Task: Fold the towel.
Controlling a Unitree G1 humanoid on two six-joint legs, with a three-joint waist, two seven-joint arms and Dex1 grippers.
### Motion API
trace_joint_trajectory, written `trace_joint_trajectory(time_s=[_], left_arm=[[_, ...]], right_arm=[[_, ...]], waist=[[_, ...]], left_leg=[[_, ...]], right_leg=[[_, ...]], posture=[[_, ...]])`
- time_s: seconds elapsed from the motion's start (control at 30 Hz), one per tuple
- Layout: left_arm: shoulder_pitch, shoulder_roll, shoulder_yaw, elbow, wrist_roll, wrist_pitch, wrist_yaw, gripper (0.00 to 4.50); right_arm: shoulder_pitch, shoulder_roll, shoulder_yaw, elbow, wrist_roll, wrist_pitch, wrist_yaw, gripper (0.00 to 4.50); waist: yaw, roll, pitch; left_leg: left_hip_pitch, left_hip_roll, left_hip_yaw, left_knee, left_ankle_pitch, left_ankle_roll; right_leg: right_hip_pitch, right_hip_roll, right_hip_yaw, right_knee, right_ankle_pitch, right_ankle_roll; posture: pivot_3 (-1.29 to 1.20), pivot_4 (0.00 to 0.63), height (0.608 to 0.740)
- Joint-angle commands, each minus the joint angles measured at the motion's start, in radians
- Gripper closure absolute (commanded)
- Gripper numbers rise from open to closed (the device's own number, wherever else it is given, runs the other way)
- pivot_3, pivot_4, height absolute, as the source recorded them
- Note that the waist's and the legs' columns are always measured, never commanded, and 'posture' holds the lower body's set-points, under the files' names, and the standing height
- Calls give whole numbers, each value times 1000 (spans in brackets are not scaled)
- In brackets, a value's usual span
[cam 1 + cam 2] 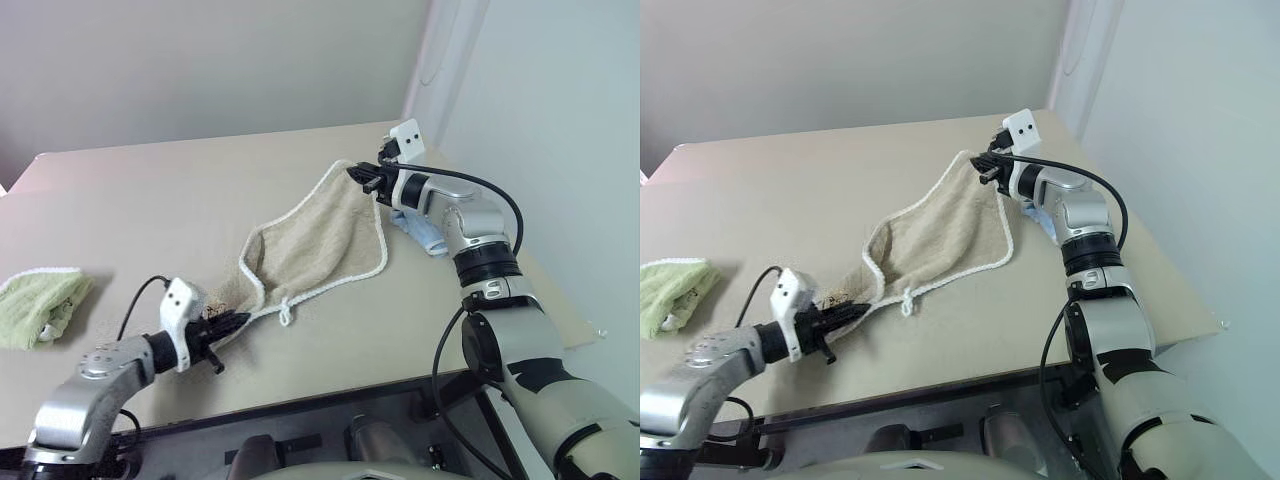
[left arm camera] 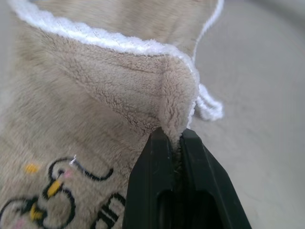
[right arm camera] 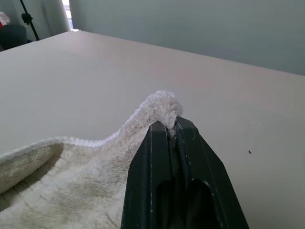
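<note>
Left gripper: pinched tight on the towel's near corner, by the embroidered logo.
Towel: slung between both grippers above the table, white loop dangling.
Green cloth: far left.
Right gripper: clamped on the far corner.
Blue cloth: behind right arm.

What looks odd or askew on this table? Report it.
Nothing is spilled or damaged. The towel hangs slack and bunched between the left hand and right hand, each pinching a corner. A light blue cloth lies crumpled beside the right arm.
</note>
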Motion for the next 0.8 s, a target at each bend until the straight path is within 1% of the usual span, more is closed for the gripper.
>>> trace_joint_trajectory(time_s=[0.03,0.1,0.37,0.4,0.5,0.63,0.8], left_arm=[[5,42,48,-1,-34,9,-38,4337],[17,68,18,-1,8,-19,-56,4337],[12,55,-34,8,30,-41,-57,4337],[11,51,-36,10,29,-41,-57,4147],[-13,21,-35,34,34,-51,-28,3392],[-23,17,-59,48,85,-78,-6,1950],[-11,12,-96,54,123,-105,-10,1950]], right_arm=[[-12,-9,-7,-49,14,-15,5,4500],[-7,-10,-4,-56,13,-15,8,4500],[27,-21,12,-108,11,-5,27,4500],[32,-23,14,-115,12,-2,28,4500],[41,-26,16,-130,14,5,29,4500],[52,-26,19,-147,16,14,28,4500],[55,-22,18,-153,17,20,23,4500]], waist=[[0,0,0],[0,0,0],[1,0,0],[1,0,0],[2,0,0],[1,0,0],[2,0,0]], left_leg=[[0,0,0,0,0,0],[0,0,0,0,0,0],[0,0,0,0,0,0],[0,0,0,0,0,0],[0,0,0,0,0,0],[0,0,0,0,0,0],[0,0,0,0,0,0]], right_leg=[[0,0,0,0,0,0],[0,0,0,0,0,0],[0,0,0,0,0,0],[0,0,0,0,0,0],[0,0,0,0,0,0],[0,0,0,0,0,0],[0,0,0,0,0,0]], posture=[[0,0,740],[0,0,740],[0,0,740],[0,0,740],[0,0,740],[0,0,740],[0,0,740]])
